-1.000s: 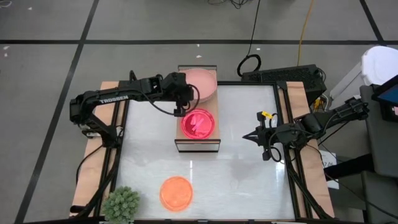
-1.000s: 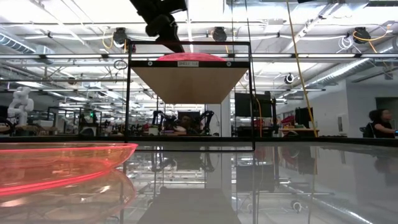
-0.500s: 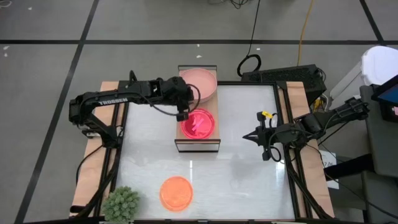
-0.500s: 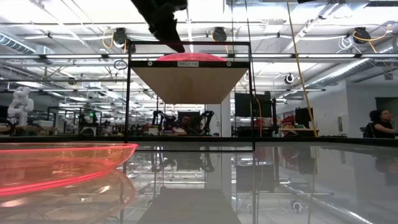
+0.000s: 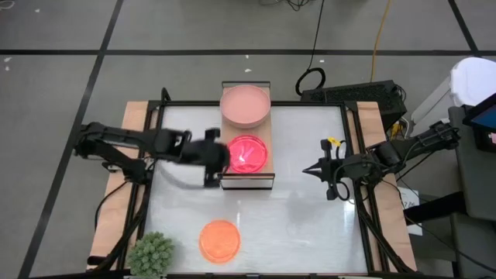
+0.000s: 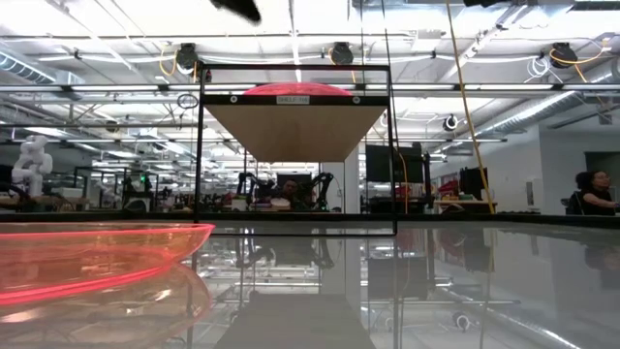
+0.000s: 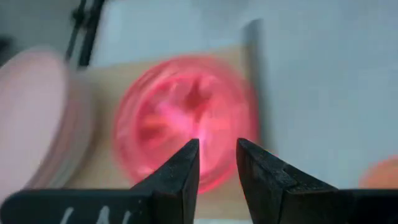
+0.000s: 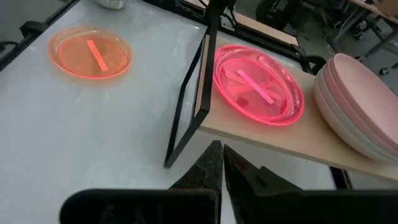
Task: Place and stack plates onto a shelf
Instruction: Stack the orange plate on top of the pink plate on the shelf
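Observation:
The shelf [image 5: 246, 180], a light-wood board on a black frame, stands at the table's far middle. On its far end rests a stack of dusty pink plates [image 5: 246, 105]. A hot pink plate [image 5: 248, 153] lies flat on its near end. An orange plate [image 5: 219, 239] lies flat on the table near the front edge. My left gripper [image 5: 217, 161] hovers just left of the shelf, beside the hot pink plate [image 7: 180, 118]. It is open, with nothing between its fingers [image 7: 216, 155]. My right gripper [image 5: 310, 169] waits shut, right of the shelf.
A spiky green plant ball [image 5: 151, 254] sits at the table's near left corner. Wooden side boards [image 5: 116, 201] run along both table sides. Bare table surface lies between the shelf and the orange plate [image 8: 90, 53].
My left gripper has drawn back from over the shelf, moving fast toward the table's left and near side, and has rolled as it went. The hot pink plate stays where it lay on the shelf.

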Available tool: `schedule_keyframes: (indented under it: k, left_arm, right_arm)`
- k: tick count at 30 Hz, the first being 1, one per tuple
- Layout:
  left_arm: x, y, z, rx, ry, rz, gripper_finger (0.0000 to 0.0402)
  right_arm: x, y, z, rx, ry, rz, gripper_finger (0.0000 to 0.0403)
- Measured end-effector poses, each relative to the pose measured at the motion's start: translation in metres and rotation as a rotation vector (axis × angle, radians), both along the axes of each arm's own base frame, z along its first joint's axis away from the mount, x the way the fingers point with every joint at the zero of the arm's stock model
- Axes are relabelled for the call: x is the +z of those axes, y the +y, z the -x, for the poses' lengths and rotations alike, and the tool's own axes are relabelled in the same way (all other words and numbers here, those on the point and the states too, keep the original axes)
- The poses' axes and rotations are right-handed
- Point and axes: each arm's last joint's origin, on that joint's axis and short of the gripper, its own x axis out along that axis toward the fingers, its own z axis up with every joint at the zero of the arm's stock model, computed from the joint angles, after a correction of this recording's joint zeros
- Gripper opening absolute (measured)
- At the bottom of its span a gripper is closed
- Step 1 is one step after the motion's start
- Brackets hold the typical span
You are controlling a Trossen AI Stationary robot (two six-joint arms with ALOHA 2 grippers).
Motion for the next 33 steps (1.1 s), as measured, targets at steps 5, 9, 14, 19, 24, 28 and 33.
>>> schedule_keyframes:
  k: [5,9,14,19,24,28,33]
  left_arm:
    - [-0.004,-0.052,0.011,-0.095,-0.007,0.081,0.0113]
    - [-0.015,-0.090,0.022,-0.165,-0.013,0.130,0.0113]
    - [-0.038,-0.124,0.042,-0.173,0.018,0.146,0.0113]
    - [-0.064,-0.150,0.061,-0.239,0.051,0.158,0.0113]
    - [-0.081,-0.166,0.074,-0.310,0.052,0.162,0.0113]
    - [-0.087,-0.171,0.079,-0.330,0.045,0.173,0.0113]
    - [-0.099,-0.174,0.080,-0.340,0.020,0.195,0.0113]
  right_arm:
    - [0.000,0.001,-0.002,-0.029,-0.006,-0.051,0.0000]
    - [-0.002,0.003,-0.007,-0.052,-0.008,-0.090,0.0000]
    - [-0.006,0.011,-0.020,0.015,-0.001,-0.169,0.0000]
    - [-0.013,0.025,-0.045,0.136,-0.008,-0.235,0.0000]
    - [-0.032,0.037,-0.074,0.184,0.006,-0.213,0.0000]
    - [-0.055,0.047,-0.096,0.179,0.048,-0.218,0.0000]
    - [-0.088,0.065,-0.120,0.216,0.089,-0.225,0.0000]
